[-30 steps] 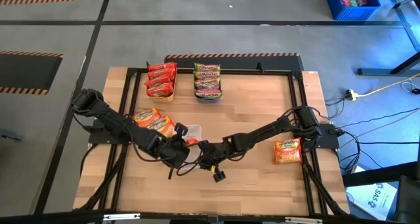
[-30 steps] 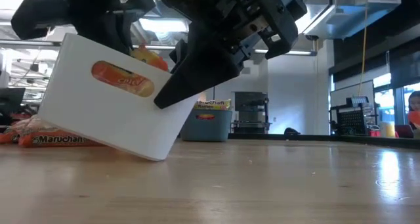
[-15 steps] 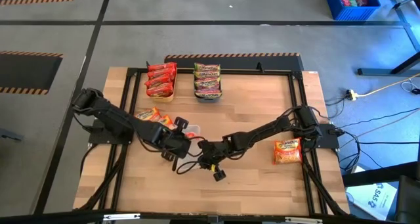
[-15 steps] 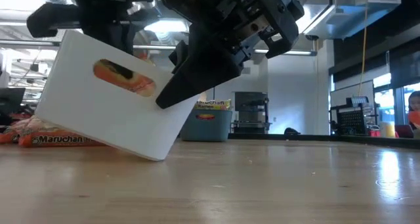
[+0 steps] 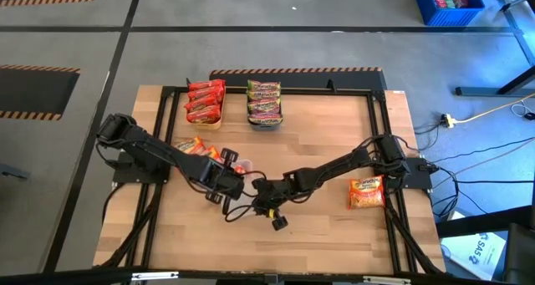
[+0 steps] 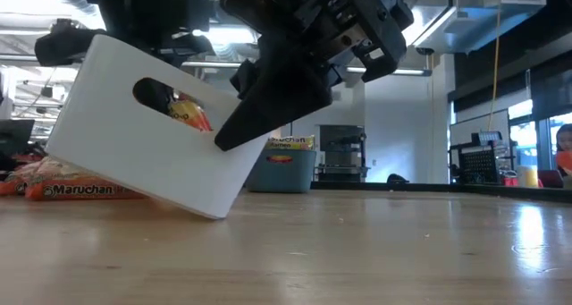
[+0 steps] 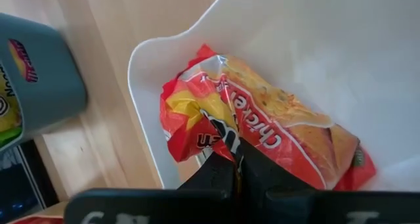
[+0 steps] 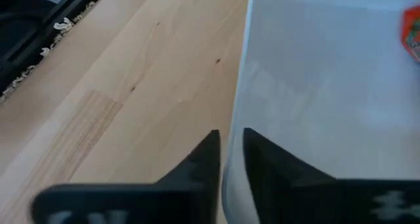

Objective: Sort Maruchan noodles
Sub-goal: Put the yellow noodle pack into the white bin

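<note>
High view has both arms stretched low over the table point(image 5: 334, 226) and meeting near the middle. The left arm comes in from the left edge, its left gripper point(image 5: 232, 170) reaching into a white bin point(image 6: 143, 153). The right arm angles in from the right side, and the right gripper point(image 5: 257, 187) sits at that same bin's near edge.

From the left wrist, the left gripper point(image 7: 237, 165) has its fingers pinched nearly together on a red-and-orange noodle packet point(image 7: 262, 125) lying inside the bin point(image 7: 394, 40).

From the right wrist, the right gripper point(image 8: 231, 159) has the bin's thin wall point(image 8: 315, 86) clamped between its two fingers, only a narrow gap between them. Low view shows the bin tipped up on one bottom edge, with the packet point(image 6: 183, 113) visible through its handle slot.

Other packets: loose ones point(image 5: 194, 148) left of the bin, one point(image 5: 366, 191) by the right arm's base, and two filled trays at the far side, yellow point(image 5: 206, 101) and grey point(image 5: 264, 103).
</note>
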